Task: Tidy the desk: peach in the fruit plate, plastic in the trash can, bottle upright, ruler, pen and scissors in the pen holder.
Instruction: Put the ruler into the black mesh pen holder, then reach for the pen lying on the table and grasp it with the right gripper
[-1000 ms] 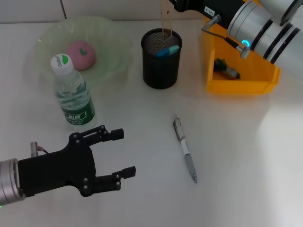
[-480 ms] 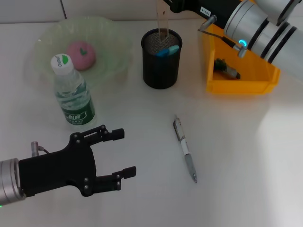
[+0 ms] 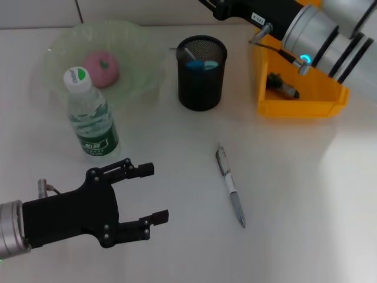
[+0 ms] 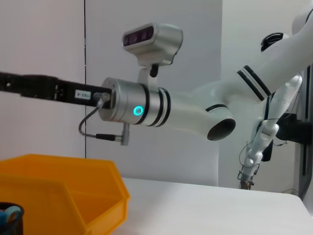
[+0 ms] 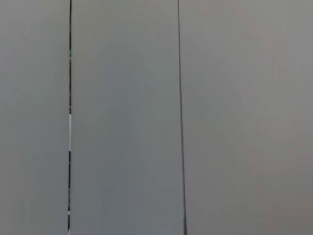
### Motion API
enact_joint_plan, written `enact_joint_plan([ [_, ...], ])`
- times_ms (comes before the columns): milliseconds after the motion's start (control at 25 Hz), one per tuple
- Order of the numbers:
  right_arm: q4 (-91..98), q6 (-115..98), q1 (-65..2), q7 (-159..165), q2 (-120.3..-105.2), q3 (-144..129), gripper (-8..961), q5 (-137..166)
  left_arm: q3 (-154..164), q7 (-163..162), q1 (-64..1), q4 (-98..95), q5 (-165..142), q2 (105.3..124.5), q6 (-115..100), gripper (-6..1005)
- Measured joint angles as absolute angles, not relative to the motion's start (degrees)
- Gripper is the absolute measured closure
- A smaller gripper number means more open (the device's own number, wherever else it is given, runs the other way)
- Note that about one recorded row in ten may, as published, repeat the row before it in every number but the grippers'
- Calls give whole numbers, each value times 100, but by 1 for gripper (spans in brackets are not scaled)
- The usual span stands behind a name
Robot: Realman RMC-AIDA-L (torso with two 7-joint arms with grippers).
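A pink peach (image 3: 101, 67) lies in the pale green fruit plate (image 3: 141, 53). In front of the plate the clear bottle (image 3: 90, 115) stands upright. The black mesh pen holder (image 3: 201, 72) holds blue scissors handles (image 3: 204, 63). No ruler stands above its rim. The pen (image 3: 230, 186) lies flat on the white desk, mid-right. A dark crumpled piece (image 3: 281, 85) rests in the orange trash bin (image 3: 294, 108). My left gripper (image 3: 147, 193) hovers open at the lower left with nothing in it. My right gripper (image 3: 222, 7) reaches in above the holder at the top edge, and its tip runs out of view.
The right arm (image 3: 330, 32) passes over the orange bin. In the left wrist view this arm (image 4: 146, 107) crosses above the bin (image 4: 63, 193), and the pen holder's rim (image 4: 10, 215) shows in a corner. The right wrist view shows only a grey wall.
The ruler that stood upright in the pen holder no longer shows above it. My right arm has hardly moved. The left gripper has not moved.
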State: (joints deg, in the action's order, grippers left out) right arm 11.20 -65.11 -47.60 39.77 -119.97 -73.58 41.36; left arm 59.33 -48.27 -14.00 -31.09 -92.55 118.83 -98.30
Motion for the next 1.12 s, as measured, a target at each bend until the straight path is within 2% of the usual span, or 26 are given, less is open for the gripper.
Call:
enact_joint_plan([
  [120,1615,-7018,-4229,4336,-11975,-7367,422,4140,5931,-4826,-1389,-3110,-9255,11874,-9840,195],
  [160,2480,-6996,-3587,5135,-11931,-7442,410,4392,5931,-4826,-1388,-3111,-9258,11873,-9841,195],
  [200,2480,-6996,-3587,5135,-11931,-7442,397,4392,5932,-4825,-1387,-3113,-9265,11869,-9842,195],
  [320,4590,-6259,-2499,7165,-11902,-7494,360,5556,5932,-4825,-1387,-3116,-9279,11864,-9838,195],
  [440,7179,-5981,-1833,10049,-11983,-7260,303,8037,5934,-4825,-1391,-3120,-9284,11863,-9824,195],
  [520,8240,-6370,-1842,11682,-11986,-7092,265,9655,5933,-4825,-1410,-3119,-9287,11864,-9776,195],
  [560,9005,-7271,-2076,13224,-11951,-6865,247,11159,5937,-4825,-1418,-3117,-9290,11867,-9756,195],
  [880,9639,-9552,-2790,15708,-11927,-6813,115,13300,5953,-4860,-1479,-3111,-9299,11874,-9693,197],
  [1120,9559,-9930,-3057,16497,-11943,-7740,121,14053,5969,-4880,-1533,-3114,-9299,11864,-9692,197],
])
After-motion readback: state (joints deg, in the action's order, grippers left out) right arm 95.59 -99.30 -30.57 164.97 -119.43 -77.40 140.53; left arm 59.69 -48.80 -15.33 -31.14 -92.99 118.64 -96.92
